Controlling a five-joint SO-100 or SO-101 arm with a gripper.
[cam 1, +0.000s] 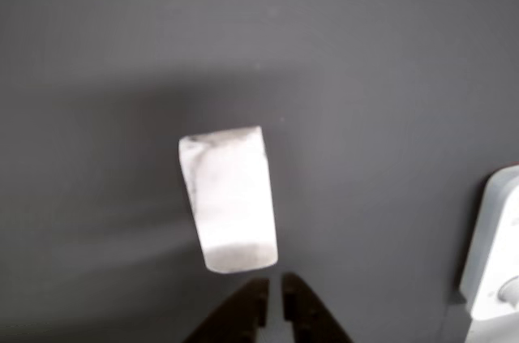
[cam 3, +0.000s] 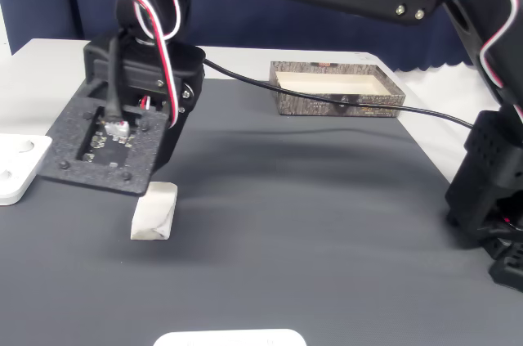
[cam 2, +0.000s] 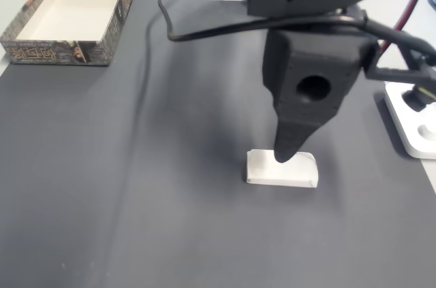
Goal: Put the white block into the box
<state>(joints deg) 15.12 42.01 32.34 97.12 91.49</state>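
arm reaches out low over the grey mat [cam 2: 136, 165], wrist pitched down so the gripper [cam 1: 274, 290] points at the mat right at the block [cam 2: 282, 169]. in the other view the two dark fingertips [cam 1: 251, 298] sit just below the block's near end, almost together with a thin gap, gripping nothing. block lies flat on the mat, loose, tip of the gripper at its edge in a fixed view; contact cannot be told. box [cam 2: 68, 16] stands well apart from the block, at the mat's far corner, its inside bare. a white device [cam 2: 415, 121] lies near the block, at the mat's edge.
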